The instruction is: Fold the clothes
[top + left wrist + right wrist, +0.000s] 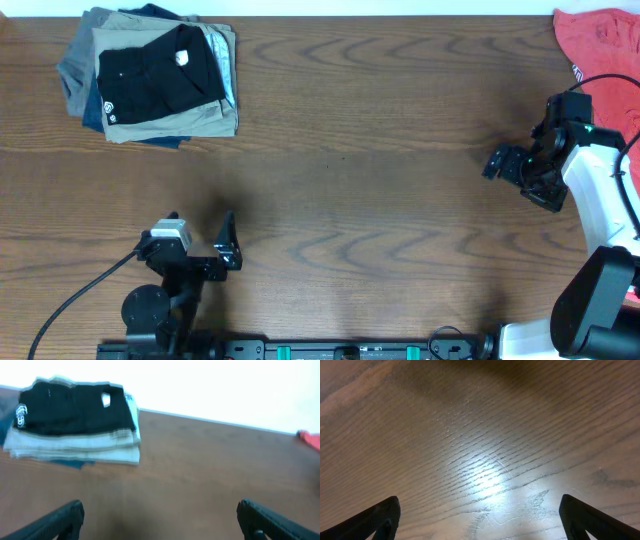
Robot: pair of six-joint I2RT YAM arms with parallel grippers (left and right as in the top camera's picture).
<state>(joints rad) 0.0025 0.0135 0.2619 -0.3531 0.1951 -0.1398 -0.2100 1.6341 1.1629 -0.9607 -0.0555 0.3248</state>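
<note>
While both arms stand apart from the laundry, the black garment [158, 78] lies folded into a rough rectangle on top of a stack of folded trousers [222, 122] at the far left of the table [380, 200]. A small round white logo [110, 105] shows near its near-left corner, and a small white patch [182, 57] sits towards its far right edge. Tan, grey and blue layers of the stack project beyond the garment on the right and near sides.

The left gripper [200, 222] is at the near left of the table, well apart from the stack and on its near side. Its jaws are spread wide. In the left wrist view its two dark fingers [60, 520] sit at the bottom corners, with wood grain between them and the stack beyond. That view is blurred, and the small print on the garment cannot be read.

The right gripper [518, 178] is at the right side of the table, about midway between the near and far edges, and points almost straight down. Its jaws are likewise spread wide. The right wrist view shows its fingers [375, 520] low over bare wood carrying a bright glare.

A red-coral shirt [600, 40] lies crumpled at the far right corner, beyond the right arm.
</note>
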